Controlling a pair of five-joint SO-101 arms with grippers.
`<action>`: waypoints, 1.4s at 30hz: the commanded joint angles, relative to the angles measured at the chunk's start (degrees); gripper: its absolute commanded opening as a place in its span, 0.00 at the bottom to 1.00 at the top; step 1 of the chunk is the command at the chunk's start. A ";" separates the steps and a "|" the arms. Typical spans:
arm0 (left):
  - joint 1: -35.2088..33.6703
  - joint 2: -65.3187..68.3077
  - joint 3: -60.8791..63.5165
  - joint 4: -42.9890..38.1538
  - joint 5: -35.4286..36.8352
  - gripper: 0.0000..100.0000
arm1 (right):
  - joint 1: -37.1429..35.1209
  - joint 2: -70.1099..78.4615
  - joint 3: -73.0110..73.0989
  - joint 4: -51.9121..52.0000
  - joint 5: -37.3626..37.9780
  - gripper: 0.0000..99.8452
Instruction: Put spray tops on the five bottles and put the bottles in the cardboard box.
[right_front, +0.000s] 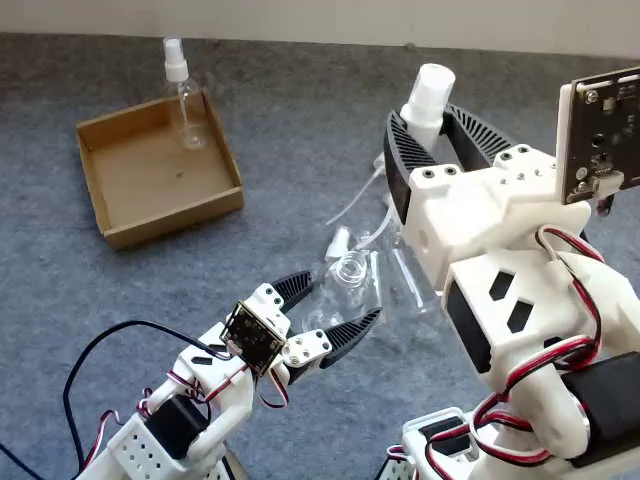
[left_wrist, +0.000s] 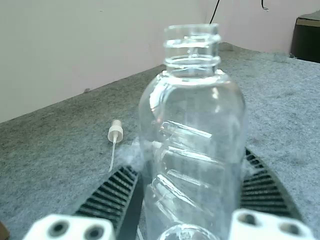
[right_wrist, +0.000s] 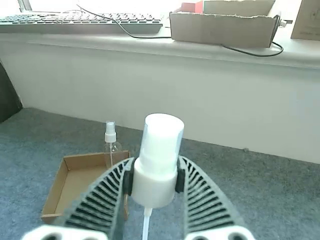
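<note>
My left gripper sits low in the centre of the high view, its two black ribbed fingers pressed against either side of a clear bottle. The bottle's threaded neck is open and bare, with no top on it. In my left wrist view the same bottle rises between the fingers of that gripper, and a loose spray top lies on the grey carpet beyond it, its thin tube trailing

My right gripper is up in the upper right of the high view, pinching a white spray top by its collar, nozzle cap upward. My right wrist view shows that spray top clamped between the fingers of the gripper, with its tube hanging below

The cardboard box lies in the upper left of the high view, well apart from both grippers. One capped bottle stands upright in its far corner, also seen from my right wrist at the box

Between my two arms another spray top lies on the carpet, and just beside it lies another clear bottle, partly hidden by my right arm
</note>
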 joint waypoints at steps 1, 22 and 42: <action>1.01 -0.66 1.19 -1.41 -0.35 0.18 | 0.48 -0.48 0.22 0.13 -0.44 0.01; 1.01 -0.66 0.66 -1.49 -0.35 0.18 | -4.62 -1.01 12.62 5.67 -0.53 0.01; 0.57 -0.66 -0.66 -1.41 -0.35 0.18 | -12.62 -9.10 28.18 13.85 -0.09 0.01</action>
